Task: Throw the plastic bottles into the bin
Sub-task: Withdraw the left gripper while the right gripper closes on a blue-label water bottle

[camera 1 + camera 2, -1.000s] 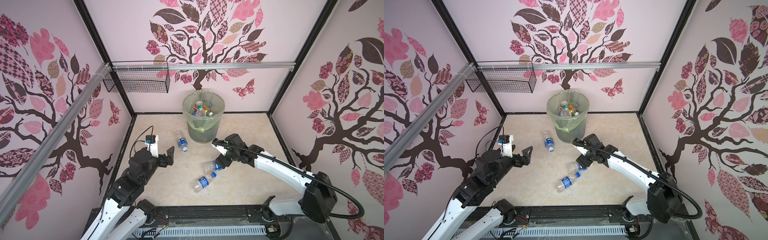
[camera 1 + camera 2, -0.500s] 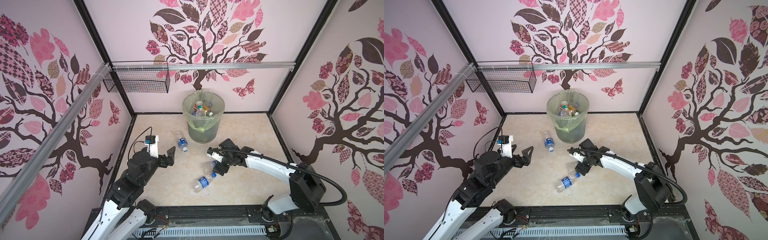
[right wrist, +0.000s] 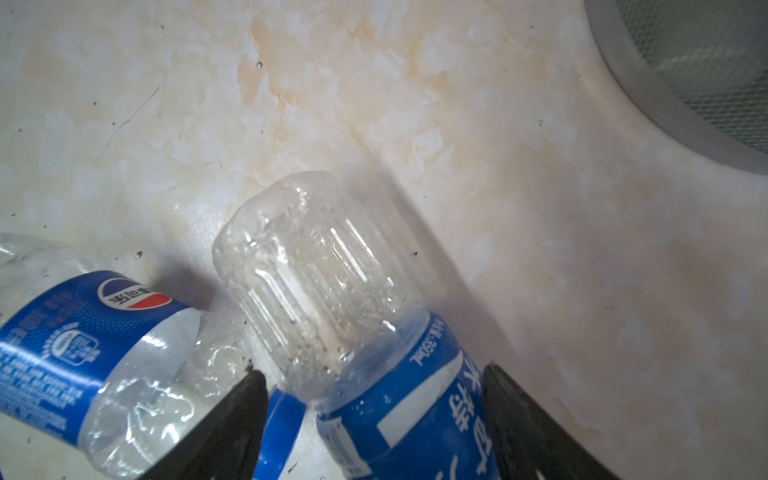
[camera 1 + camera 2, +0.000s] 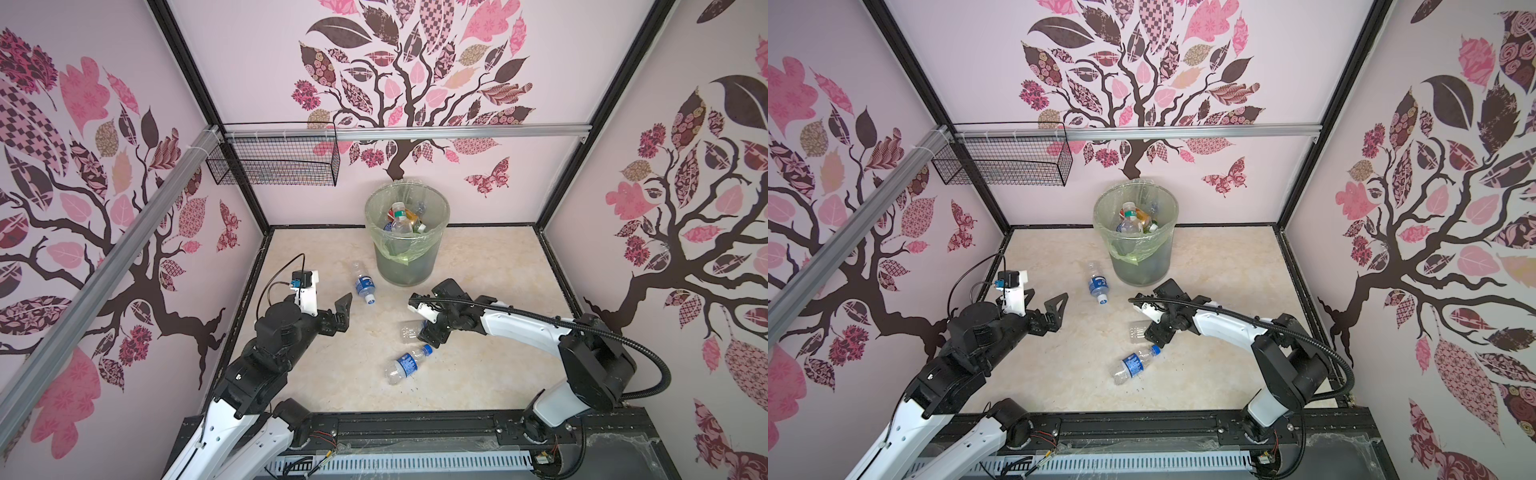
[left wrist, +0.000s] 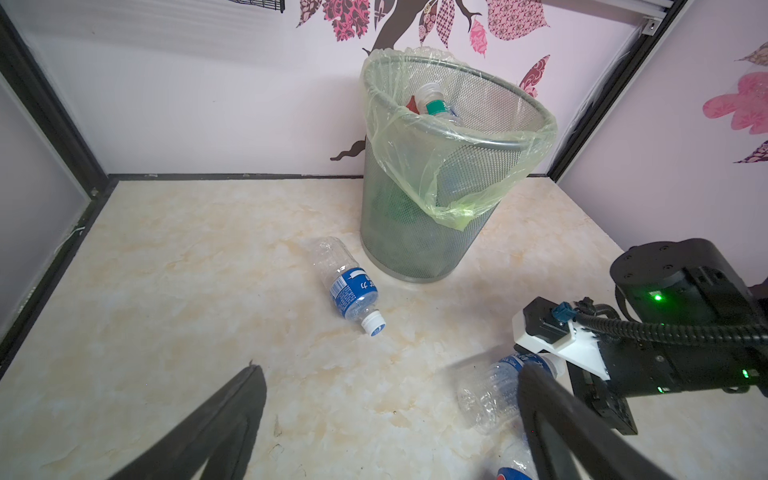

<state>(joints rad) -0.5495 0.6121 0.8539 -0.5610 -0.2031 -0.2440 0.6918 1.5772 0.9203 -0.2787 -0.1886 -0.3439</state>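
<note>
The round grey mesh bin (image 4: 405, 266), lined with a pale green translucent bag, stands on the marbled beige table (image 4: 478, 374) against the back wall, heaped nearly to its rim with plastic bottles (image 4: 400, 222): a clear one with a white cap and green neck band on top, red, yellow and green showing beneath. A black rectangular wire basket (image 4: 274, 166) hangs from the wall rail up to the bin's left; what it holds I cannot tell. Three more clear, blue-labelled bottles lie on the table: a white-capped bottle (image 4: 365, 284) just beside the bin's foot, a middle bottle (image 4: 409, 331) further forward, and a blue-capped bottle (image 4: 405, 365) nearest the front, its cap close to the middle one. Since a second ago the right arm's elbow has swung inward and its gripper has settled closer over the middle bottle; the left arm and the other two bottles have not moved. The right gripper (image 3: 374, 372) is fairly wide, fingers straddling the middle bottle's label: one lies against it, the other stands slightly off, and the bottle rests on the table. The left gripper (image 4: 1047, 298) gapes at its widest, holding nothing, near the white-capped bottle without touching it.
</note>
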